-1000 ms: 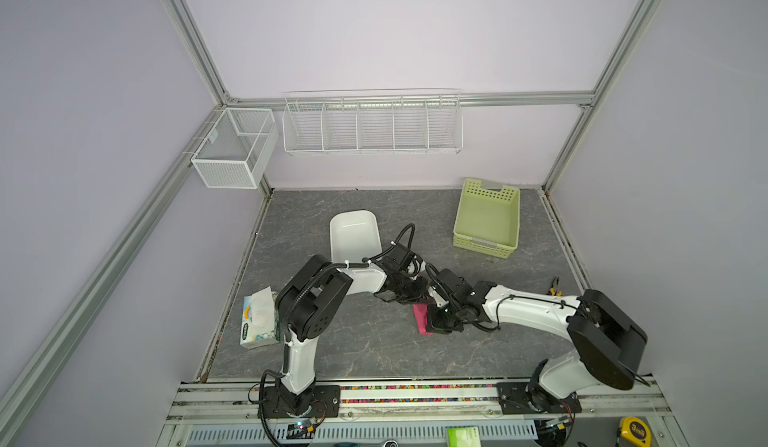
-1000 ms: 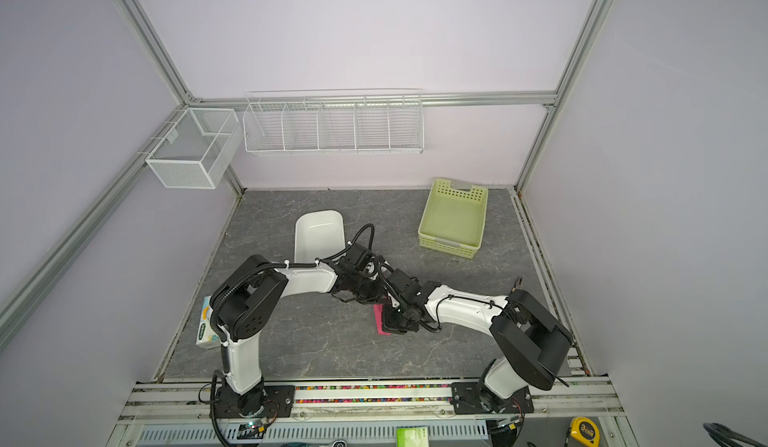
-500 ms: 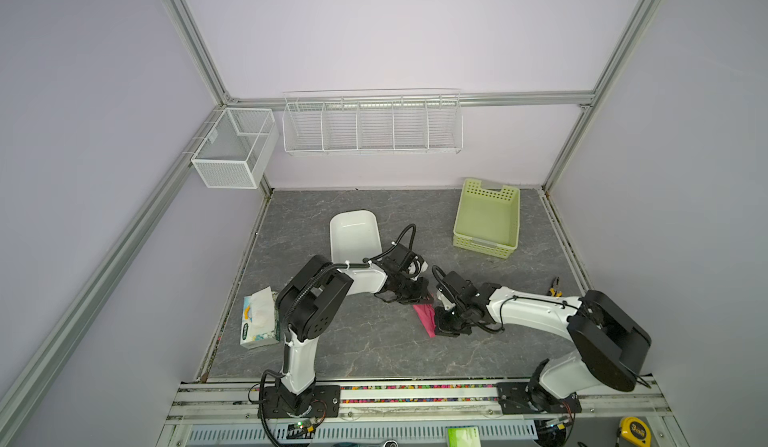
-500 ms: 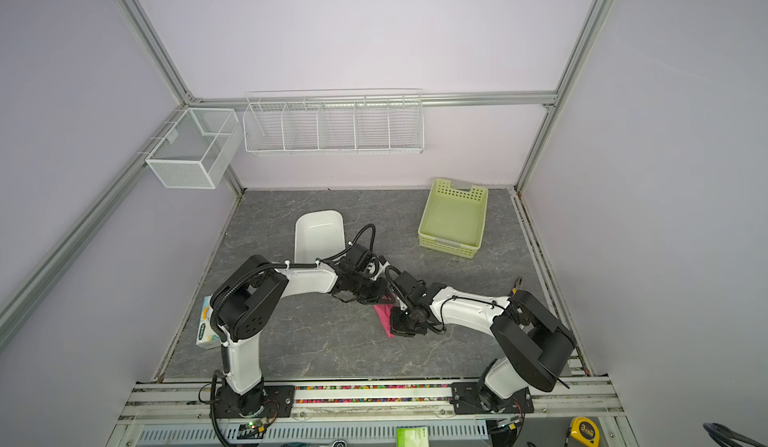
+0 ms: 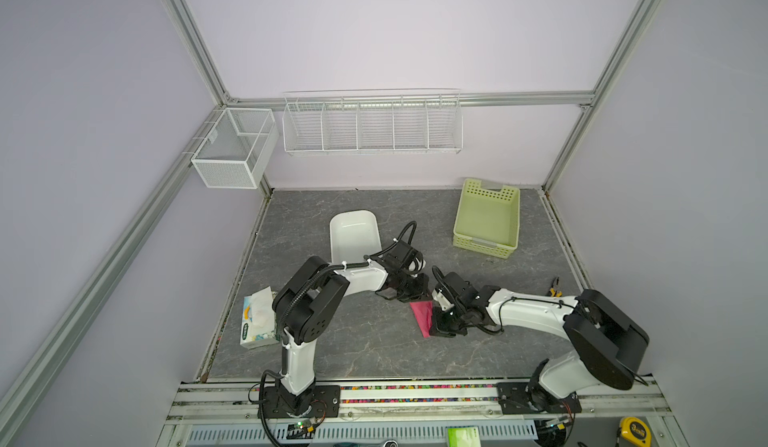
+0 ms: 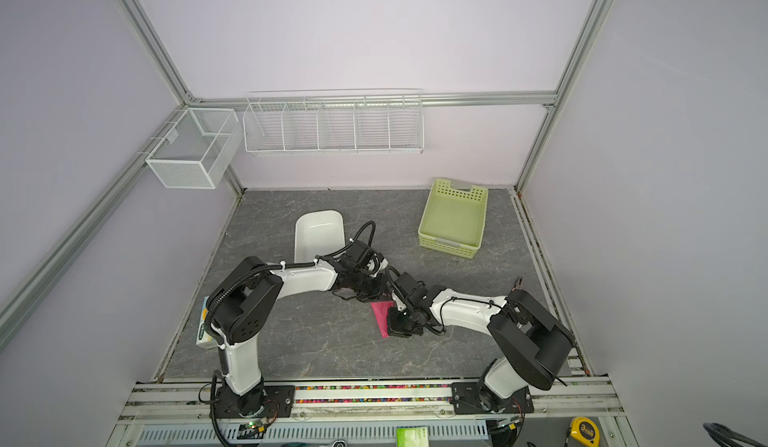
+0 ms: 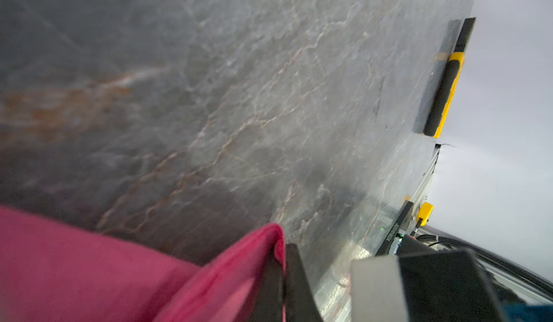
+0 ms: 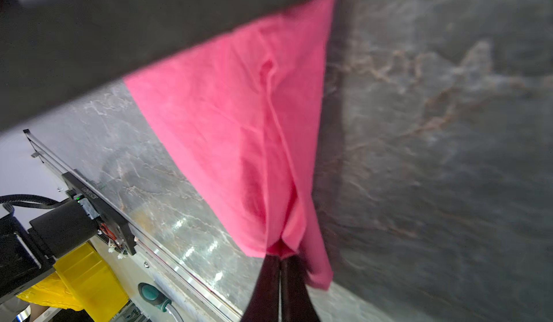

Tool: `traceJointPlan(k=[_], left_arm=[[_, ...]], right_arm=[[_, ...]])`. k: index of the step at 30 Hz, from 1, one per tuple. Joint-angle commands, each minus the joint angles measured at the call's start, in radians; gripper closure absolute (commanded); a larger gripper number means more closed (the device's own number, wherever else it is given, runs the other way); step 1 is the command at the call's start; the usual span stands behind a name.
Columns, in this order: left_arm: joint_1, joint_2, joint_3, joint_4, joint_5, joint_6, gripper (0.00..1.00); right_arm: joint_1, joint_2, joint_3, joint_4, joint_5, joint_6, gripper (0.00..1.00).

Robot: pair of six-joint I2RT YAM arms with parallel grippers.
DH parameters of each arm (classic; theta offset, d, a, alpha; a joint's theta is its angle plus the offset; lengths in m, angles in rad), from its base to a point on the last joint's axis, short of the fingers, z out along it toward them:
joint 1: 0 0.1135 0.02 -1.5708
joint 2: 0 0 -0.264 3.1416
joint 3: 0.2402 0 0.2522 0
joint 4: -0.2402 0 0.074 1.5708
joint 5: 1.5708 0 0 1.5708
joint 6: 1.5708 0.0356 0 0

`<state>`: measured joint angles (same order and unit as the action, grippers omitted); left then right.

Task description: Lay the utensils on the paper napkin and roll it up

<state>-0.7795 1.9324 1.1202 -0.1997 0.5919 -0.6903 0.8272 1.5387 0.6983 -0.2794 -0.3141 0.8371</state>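
The paper napkin (image 5: 420, 315) (image 6: 380, 315) is a pink-red sheet held off the grey tabletop between both grippers, hanging in loose folds (image 8: 245, 119). My left gripper (image 5: 417, 296) (image 6: 375, 296) is shut on its far edge, and paper wraps over the black fingertips (image 7: 282, 256). My right gripper (image 5: 441, 327) (image 6: 398, 327) is shut on the near corner, where the sheet bunches at the fingertips (image 8: 280, 259). The utensils are out of view in every frame.
A white tub (image 5: 353, 233) lies behind the left arm. A green basket (image 5: 488, 218) stands at the back right. A tissue box (image 5: 257, 318) sits at the left edge, and pliers (image 5: 555, 293) at the right edge. Wire racks (image 5: 372, 124) hang on the back wall.
The right gripper has shifted only very slightly with its corner of the napkin, and the sheet still stretches as a slanted strip. The left gripper has hardly moved.
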Motion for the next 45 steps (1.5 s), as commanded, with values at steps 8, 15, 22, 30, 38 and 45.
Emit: traceJointPlan(k=[8, 15, 22, 30, 38, 45], left_arm=[[-0.010, 0.005, 0.079, 0.012, -0.003, -0.022, 0.95], [-0.010, -0.067, 0.128, -0.130, -0.083, 0.055, 0.70], [-0.005, -0.142, 0.237, -0.347, -0.204, 0.173, 0.63], [0.028, -0.221, 0.208, -0.419, -0.247, 0.206, 0.64], [0.028, -0.282, 0.018, -0.334, -0.230, 0.149, 0.78], [0.026, -0.283, -0.122, -0.183, -0.172, 0.079, 0.90]], right_arm=[[0.024, 0.068, -0.062, -0.023, 0.048, 0.041, 0.93], [0.032, 0.062, -0.113, 0.084, 0.036, 0.138, 0.93], [0.060, 0.051, -0.153, 0.187, 0.040, 0.251, 0.93], [0.079, 0.048, -0.162, 0.236, 0.050, 0.306, 0.93], [0.093, 0.071, -0.152, 0.246, 0.051, 0.319, 0.93], [0.099, 0.080, -0.143, 0.248, 0.049, 0.322, 0.93]])
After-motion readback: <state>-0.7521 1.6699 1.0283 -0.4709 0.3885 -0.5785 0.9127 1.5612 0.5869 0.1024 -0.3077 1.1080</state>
